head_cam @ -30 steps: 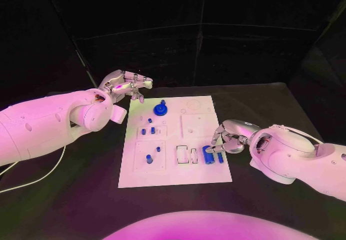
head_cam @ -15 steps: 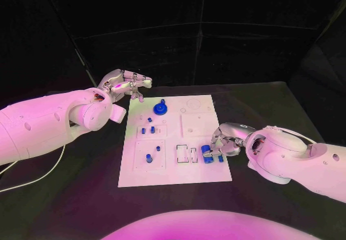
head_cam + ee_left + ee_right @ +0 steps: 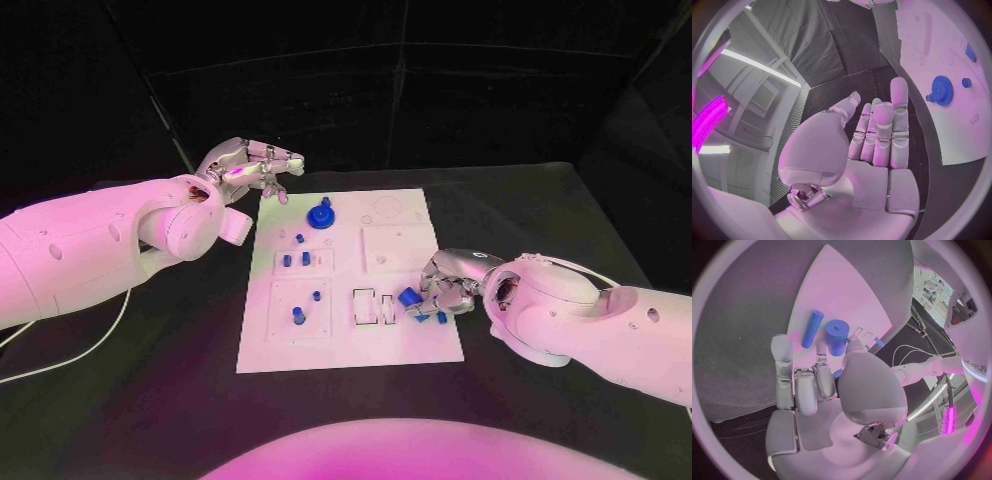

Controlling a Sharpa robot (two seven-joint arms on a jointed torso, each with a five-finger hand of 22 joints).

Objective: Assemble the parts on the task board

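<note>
Thick blue cylinder (image 3: 836, 337): at the right hand's fingertips, over the near right part of the task board; in the right wrist view the thumb and a finger sit against its sides, so it looks pinched.
Thin blue rod (image 3: 812, 328): lies on the board just beside the thick cylinder, apart from the fingers.
Right hand (image 3: 450, 281): above the board's right edge, fingers curled onto the thick cylinder.
Task board (image 3: 398, 352): white plate in the middle of the black table (image 3: 144, 400).
Blue gear (image 3: 322, 216): stands at the far end of the board, near its left side.
Small blue pegs (image 3: 297, 261): stand in the recessed squares along the board's left half.
Left hand (image 3: 254, 167): raised off the board's far left corner, fingers extended and close together, holding nothing.
</note>
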